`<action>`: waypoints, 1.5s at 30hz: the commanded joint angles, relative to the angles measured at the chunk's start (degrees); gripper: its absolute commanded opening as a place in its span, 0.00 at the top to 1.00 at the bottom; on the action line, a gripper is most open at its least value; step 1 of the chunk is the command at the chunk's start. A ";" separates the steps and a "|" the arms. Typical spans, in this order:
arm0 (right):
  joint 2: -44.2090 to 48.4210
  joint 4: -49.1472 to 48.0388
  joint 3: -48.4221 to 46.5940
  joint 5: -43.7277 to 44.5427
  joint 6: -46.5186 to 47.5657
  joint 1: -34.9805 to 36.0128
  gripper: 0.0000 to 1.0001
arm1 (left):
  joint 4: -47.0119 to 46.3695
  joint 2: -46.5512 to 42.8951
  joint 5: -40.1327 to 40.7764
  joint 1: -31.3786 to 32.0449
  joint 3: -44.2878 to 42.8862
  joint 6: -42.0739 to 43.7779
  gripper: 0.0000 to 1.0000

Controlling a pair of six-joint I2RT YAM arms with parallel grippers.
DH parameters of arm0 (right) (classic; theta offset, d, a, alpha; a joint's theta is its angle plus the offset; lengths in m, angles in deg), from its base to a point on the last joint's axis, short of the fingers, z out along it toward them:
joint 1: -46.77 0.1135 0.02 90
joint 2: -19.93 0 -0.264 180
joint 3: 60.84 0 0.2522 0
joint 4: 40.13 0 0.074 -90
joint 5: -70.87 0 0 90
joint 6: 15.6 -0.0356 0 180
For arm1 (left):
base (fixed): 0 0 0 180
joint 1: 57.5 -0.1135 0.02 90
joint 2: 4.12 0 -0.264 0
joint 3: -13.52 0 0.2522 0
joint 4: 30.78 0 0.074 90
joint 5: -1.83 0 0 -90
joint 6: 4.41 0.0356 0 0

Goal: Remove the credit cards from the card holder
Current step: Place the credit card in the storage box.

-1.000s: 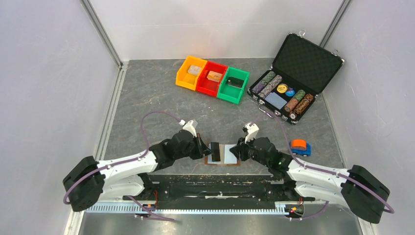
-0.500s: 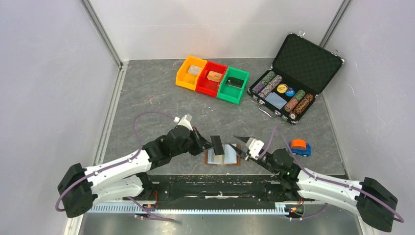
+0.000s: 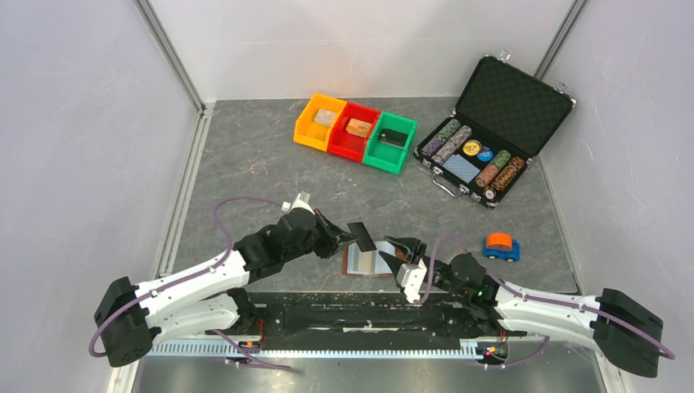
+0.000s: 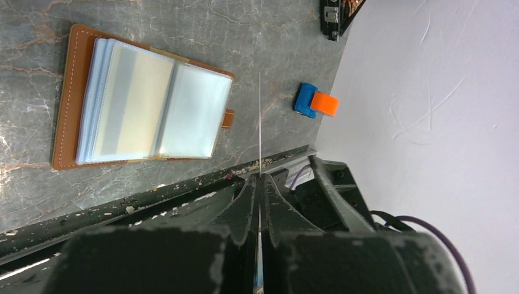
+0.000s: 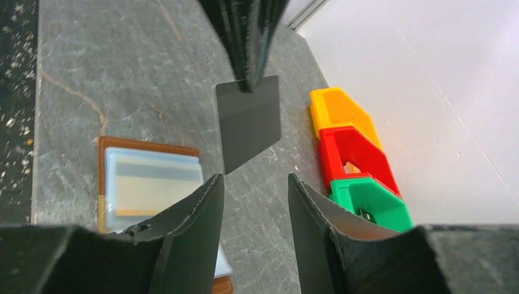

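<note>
The brown card holder [image 3: 353, 264] lies open on the table near the front edge, its pale blue-grey pockets facing up. My left gripper [image 3: 349, 237] is shut on a black credit card [image 3: 361, 236] and holds it in the air just above the holder's far left part. In the left wrist view the card [image 4: 259, 122] shows edge-on between my fingertips, with the holder [image 4: 67, 104] below. In the right wrist view the black card [image 5: 248, 119] hangs above the holder [image 5: 144, 146], and a tan card [image 5: 156, 187] sits in a pocket. My right gripper [image 3: 398, 250] is open and empty beside the holder's right edge.
Orange, red and green bins [image 3: 356, 131] stand at the back centre. A large black chip case [image 3: 491, 123] lies open at the back right. An orange and blue object [image 3: 499, 244] sits on the table right of my right gripper. The black front rail [image 3: 360, 307] runs below the holder.
My left gripper has lifted the black card off the holder and drawn it up. My right gripper has left the holder, risen and stands open.
</note>
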 commanded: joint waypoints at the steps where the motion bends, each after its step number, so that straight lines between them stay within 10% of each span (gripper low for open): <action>1: -2.41 0.60 -2.73 2.31 5.00 2.44 0.54 | -1.31 -0.87 2.14 -0.34 0.76 -5.65 0.98; 22: -14.42 -11.84 -4.18 14.67 8.72 10.92 0.59 | -6.05 -1.68 -0.26 -0.34 5.69 -13.97 0.98; 45: -20.66 -17.38 -6.07 24.73 5.45 13.18 1.00 | -9.32 -5.13 -0.50 -0.34 9.83 -19.10 0.89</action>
